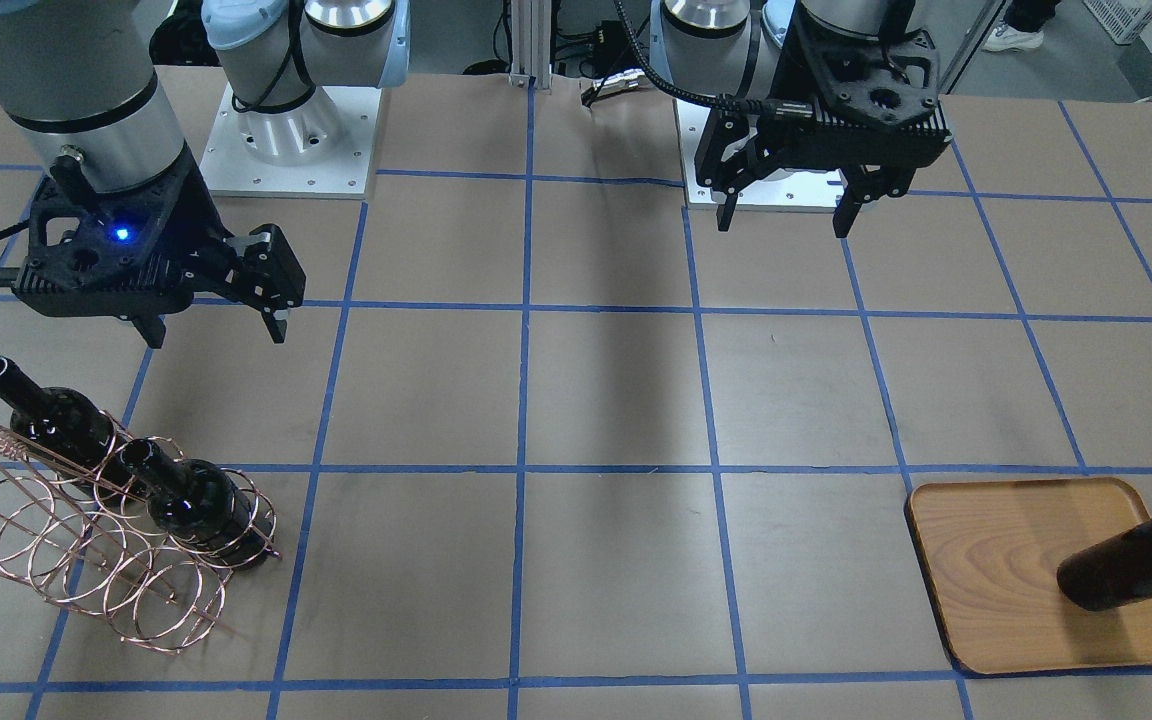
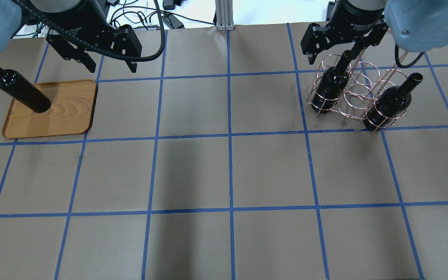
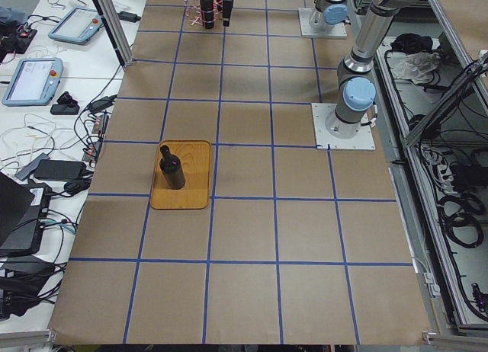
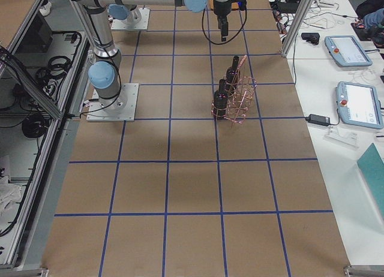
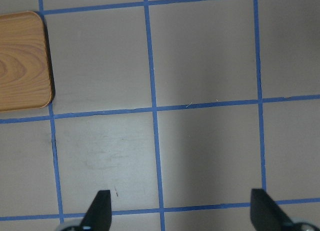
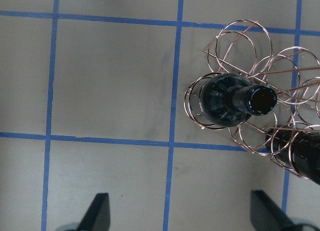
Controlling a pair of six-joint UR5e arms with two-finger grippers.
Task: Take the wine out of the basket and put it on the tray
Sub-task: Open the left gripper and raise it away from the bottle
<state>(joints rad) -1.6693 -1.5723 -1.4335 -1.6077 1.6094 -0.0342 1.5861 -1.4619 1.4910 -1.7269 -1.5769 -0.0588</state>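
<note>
Two arms point straight down. Left gripper [image 2: 112, 69] hovers just beyond the tray [image 2: 68, 116], jaws spread wide, empty; one wine bottle [image 2: 23, 93] stands on that tray. Right gripper [image 1: 216, 338] hangs over the basket [image 2: 354, 95], equally wide, seemingly clear of the two bottles [image 2: 331, 87] racked there.

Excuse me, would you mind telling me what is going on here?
The robot's job is to move wine from the basket to the tray. One bottle stands on the tray; two bottles sit in the basket. The right end effector, near the basket, and the left end effector, near the tray, are both open and empty.
</note>
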